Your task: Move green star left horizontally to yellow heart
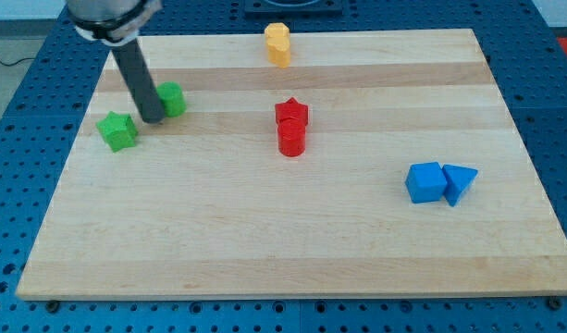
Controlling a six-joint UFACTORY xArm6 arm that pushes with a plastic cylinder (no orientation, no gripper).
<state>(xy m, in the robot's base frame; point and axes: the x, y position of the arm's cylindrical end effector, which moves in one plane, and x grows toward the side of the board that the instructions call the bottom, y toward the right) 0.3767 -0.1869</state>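
- Rod-ended and without any grasping part, the arm is neither gripping nor releasing anything; my tip (154,119) is resting on the wooden board (265,250) between two green blocks, just to the view's right of the green star (117,130) and at the lower-left edge of the other green block (171,99).
- Whether my tip is actually touching either green block is hard to tell; it is sitting very close to both.
- Green star is lying near the board's left edge, well apart from the yellow heart (277,44), which is standing at the view's top, close to the far edge.
- Judging by this placing, the push on the star is either under way or about to begin, with my tip on the side that drives it toward the view's left.
- Next move is calling for a push toward the board's far edge, without clipping the other green block and without running the star off the edge.
- Rod is covering part of the other green block, but its shape is readable as a cylinder.
- Red star (291,113) is touching a red cylinder (291,139) mid-board; a blue cube (425,182) and blue triangle (460,183) are sitting together at the right.
- Upper arm is being cut off by the view's top.
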